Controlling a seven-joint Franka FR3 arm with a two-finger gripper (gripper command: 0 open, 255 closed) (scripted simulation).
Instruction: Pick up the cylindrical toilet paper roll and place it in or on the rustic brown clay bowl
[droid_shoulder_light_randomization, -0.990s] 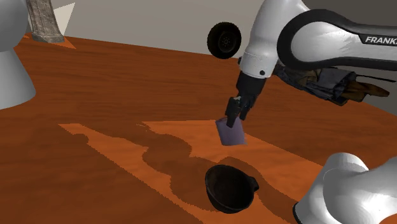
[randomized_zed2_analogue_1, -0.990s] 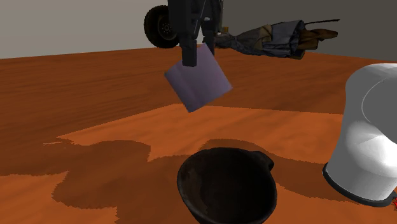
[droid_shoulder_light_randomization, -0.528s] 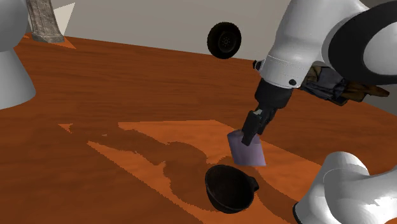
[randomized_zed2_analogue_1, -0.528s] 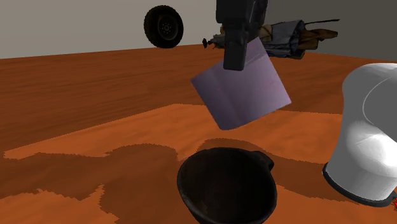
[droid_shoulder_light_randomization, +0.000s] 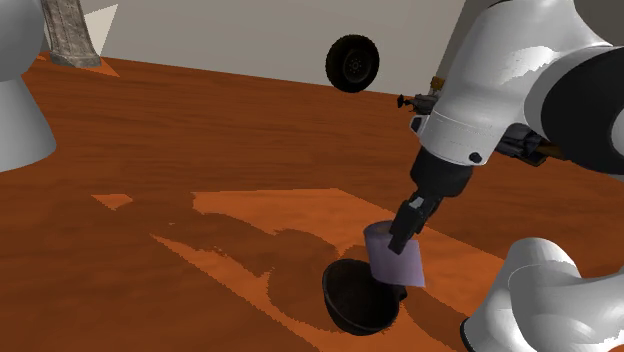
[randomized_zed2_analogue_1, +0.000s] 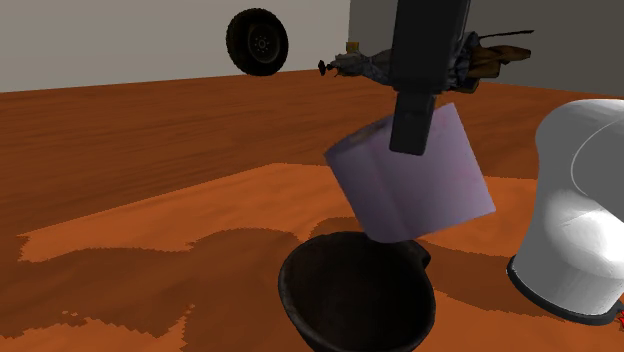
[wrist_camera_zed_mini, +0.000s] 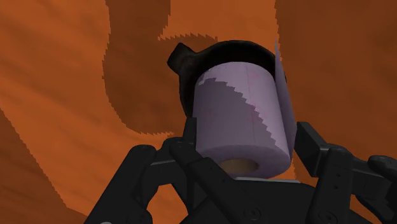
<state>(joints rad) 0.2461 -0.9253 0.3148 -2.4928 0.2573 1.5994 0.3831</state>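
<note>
shoulder view — gripper (droid_shoulder_light_randomization: 399, 244) clasps lilac roll (droid_shoulder_light_randomization: 396, 264) over dark bowl (droid_shoulder_light_randomization: 348, 302); tyre (droid_shoulder_light_randomization: 352, 63) beyond.

All three views see the bowl (droid_shoulder_light_randomization: 340, 312): shoulder from high and far, second exterior low and close, wrist right above it.

A wide bench (droid_shoulder_light_randomization: 200, 130) of reddish-brown wood with a running grain stretches away to a plain pale grey wall (droid_shoulder_light_randomization: 230, 35) at the far side. A black rubber wheel (droid_shoulder_light_randomization: 352, 63) stands upright against that wall. Just right of it lies a dark bundle (randomized_zed2_analogue_1: 490, 60) with brown ends. At the shoulder view's far left a rough grey stone-like column (droid_shoulder_light_randomization: 72, 35) rises, and nearer on that side sits a smooth white rounded object (droid_shoulder_light_randomization: 18, 110). A brighter orange patch of light (droid_shoulder_light_randomization: 290, 205) lies across the near wood, cut by jagged dark shadows.
</note>
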